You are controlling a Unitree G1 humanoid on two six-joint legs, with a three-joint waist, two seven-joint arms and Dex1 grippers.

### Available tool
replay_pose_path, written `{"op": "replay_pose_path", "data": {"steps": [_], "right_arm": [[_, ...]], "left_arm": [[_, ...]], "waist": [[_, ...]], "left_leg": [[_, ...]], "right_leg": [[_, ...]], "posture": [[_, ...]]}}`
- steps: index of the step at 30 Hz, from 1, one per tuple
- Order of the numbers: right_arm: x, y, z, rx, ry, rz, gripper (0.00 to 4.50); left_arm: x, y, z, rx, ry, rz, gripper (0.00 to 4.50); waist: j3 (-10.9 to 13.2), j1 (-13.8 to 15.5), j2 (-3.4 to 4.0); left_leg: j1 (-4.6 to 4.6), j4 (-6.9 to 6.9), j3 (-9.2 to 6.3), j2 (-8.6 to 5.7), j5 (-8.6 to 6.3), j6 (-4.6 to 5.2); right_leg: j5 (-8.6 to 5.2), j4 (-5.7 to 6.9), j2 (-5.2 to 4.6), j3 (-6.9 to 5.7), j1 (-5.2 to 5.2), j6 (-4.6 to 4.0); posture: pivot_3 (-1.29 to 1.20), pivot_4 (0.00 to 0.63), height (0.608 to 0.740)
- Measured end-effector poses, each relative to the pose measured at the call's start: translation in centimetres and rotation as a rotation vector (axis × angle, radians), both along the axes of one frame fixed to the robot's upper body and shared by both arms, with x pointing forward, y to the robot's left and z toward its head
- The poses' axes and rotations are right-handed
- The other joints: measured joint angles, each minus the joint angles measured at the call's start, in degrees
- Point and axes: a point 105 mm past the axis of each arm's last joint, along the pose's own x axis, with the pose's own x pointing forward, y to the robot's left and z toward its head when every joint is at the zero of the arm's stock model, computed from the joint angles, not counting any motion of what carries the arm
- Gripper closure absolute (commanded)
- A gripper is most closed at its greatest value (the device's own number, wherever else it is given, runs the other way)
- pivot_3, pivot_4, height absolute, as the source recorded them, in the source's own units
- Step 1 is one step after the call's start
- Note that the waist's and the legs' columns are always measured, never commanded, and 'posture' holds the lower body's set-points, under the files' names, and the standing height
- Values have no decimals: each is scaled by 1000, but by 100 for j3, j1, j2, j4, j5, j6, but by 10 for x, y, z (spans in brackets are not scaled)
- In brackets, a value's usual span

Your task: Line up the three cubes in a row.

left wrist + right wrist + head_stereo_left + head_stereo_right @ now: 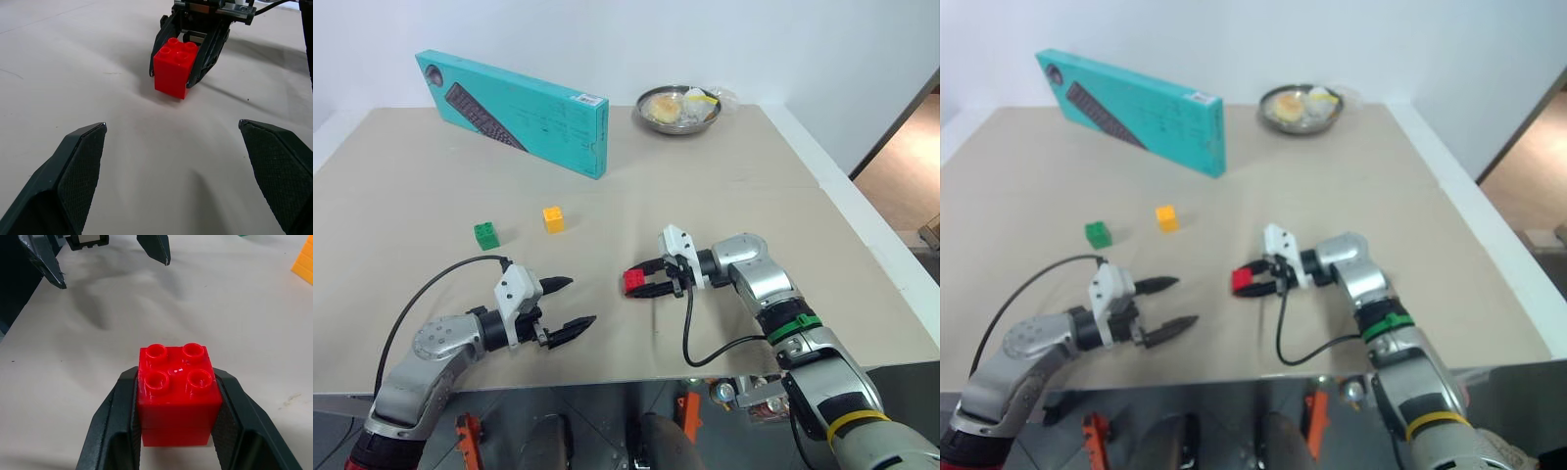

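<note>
My right gripper (636,284) is shut on the red cube (176,396), studs up, low over the beige table (783,215) near its front middle; I cannot tell whether the cube touches the surface. The green cube (486,235) and the yellow-orange cube (553,218) stand apart, side by side, farther back on the left. To the left of the red cube my left gripper (579,301) is open with nothing in it and points toward the cube (175,66) across a short gap.
A teal keyboard box (514,113) stands on edge at the back left. A metal bowl with food (678,108) sits at the back centre. The table's front edge (607,377) runs just below both grippers.
</note>
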Motion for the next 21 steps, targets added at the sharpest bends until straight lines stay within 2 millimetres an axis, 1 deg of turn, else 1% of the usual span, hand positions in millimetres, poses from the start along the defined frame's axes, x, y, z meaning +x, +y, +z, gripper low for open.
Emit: {"op": "replay_pose_path", "data": {"steps": [7,8,14,15,17,21], "right_arm": [[4,-1,-3,-2,11,-18,3230],[5,-2,-3,-1,6,-24,2194],[6,-3,-3,-9,3,-24,144],[5,-3,-3,-11,14,-24,39],[4,-3,1,-11,20,-17,39],[1,-2,18,17,1,-15,39]], "left_arm": [[1,0,0,2,-3,3,0],[1,0,1,3,-4,2,0],[1,0,1,3,-4,2,0],[1,0,1,4,-4,2,0],[1,1,0,8,-4,2,0],[2,3,1,12,-8,18,0]], "waist": [[0,0,0],[0,0,0],[0,0,0],[0,0,0],[0,0,1],[0,3,0]], "left_leg": [[0,0,1,0,0,0],[1,1,1,0,0,0],[0,0,1,0,0,0],[0,0,1,0,0,0],[0,0,0,1,0,0],[1,0,1,1,0,0]], "right_leg": [[1,1,0,1,0,0],[1,1,0,1,0,0],[1,1,0,1,0,0],[1,2,0,1,0,0],[1,2,0,1,0,0],[1,3,-2,1,0,0]], "posture": [[0,150,740],[0,150,740],[0,150,740],[0,150,740],[0,150,740],[0,150,740]]}}
